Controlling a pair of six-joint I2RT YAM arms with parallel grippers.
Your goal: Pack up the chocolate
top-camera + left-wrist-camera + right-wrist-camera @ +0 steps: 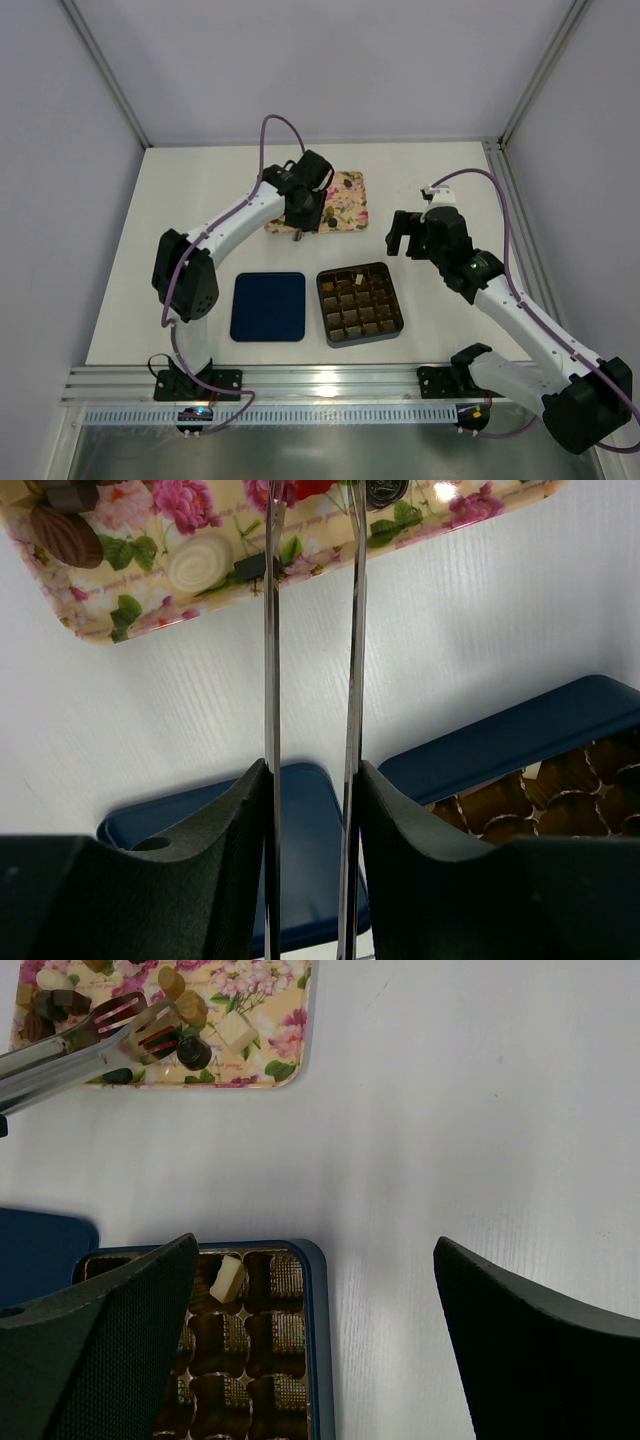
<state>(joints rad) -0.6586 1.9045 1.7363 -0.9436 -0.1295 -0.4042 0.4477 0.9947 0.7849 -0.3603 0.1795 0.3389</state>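
One pair of tongs (270, 660) runs out between the fingers of the left gripper (312, 790). The gripper is pressed together on the blades, so the long tips can reach small pieces on the floral tray (285, 1072) without its bulky fingers crowding them. The tips appear to close round a reddish piece (155, 1038). The right gripper (315, 1255) hangs spread wide and empty above the table beside the box (312, 1360), probably to keep clear of the path. The chocolate (233, 1030) lies mostly on the tray, with roughly ten pieces showing in the right wrist view. One whitish piece (227, 1278) sits in a box cell. One blue lid (268, 306) lies beside the box, off for filling.
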